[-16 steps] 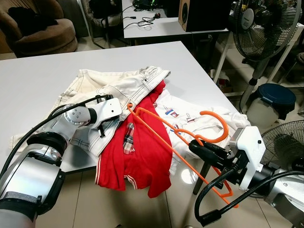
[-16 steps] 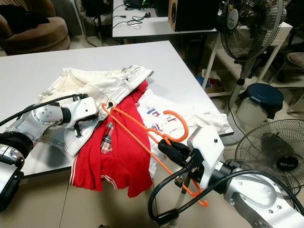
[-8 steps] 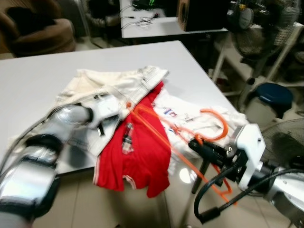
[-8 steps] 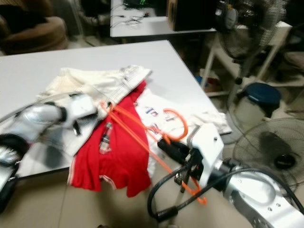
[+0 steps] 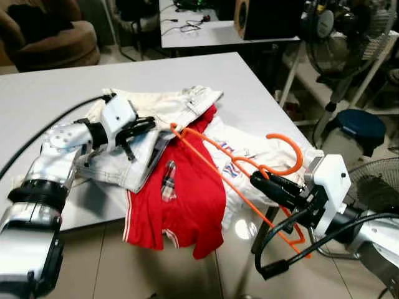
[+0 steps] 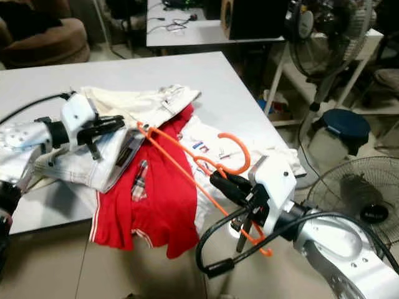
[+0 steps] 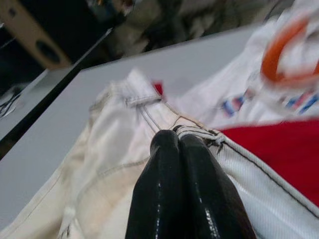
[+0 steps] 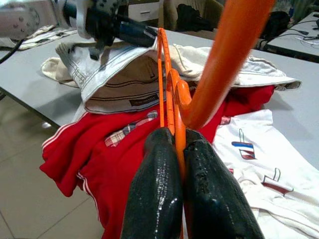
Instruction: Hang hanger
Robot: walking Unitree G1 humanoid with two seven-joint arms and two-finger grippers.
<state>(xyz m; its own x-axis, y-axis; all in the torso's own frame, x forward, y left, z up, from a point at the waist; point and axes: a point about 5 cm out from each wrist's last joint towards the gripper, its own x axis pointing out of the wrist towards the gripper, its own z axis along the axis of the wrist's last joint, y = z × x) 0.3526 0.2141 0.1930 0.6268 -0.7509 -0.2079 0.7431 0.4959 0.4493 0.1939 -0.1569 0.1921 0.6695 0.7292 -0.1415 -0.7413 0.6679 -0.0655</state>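
An orange hanger (image 5: 212,167) is tilted over the heap of clothes, its hook (image 5: 292,163) nearest my right arm. My right gripper (image 5: 257,180) is shut on the hanger's neck, and its black fingers (image 8: 164,189) pinch the orange wire (image 8: 172,99). A cream denim garment (image 5: 163,104) lies on the white table (image 5: 56,93), with a red shirt (image 5: 187,196) and a white printed tee (image 5: 249,148) beside it. My left gripper (image 5: 148,123) is shut on the cream garment's seamed edge (image 7: 197,132), holding it lifted and folded back.
The clothes hang over the table's front right corner (image 5: 315,152). Two standing fans (image 5: 380,187) and a blue-lidded bin (image 5: 358,121) stand on the floor at the right. Behind are a desk with a speaker (image 5: 262,15) and a brown armchair (image 5: 50,37).
My left gripper has risen, taking the cream garment's edge with it. The right gripper and the hanger have risen a little. The camera has barely shifted.
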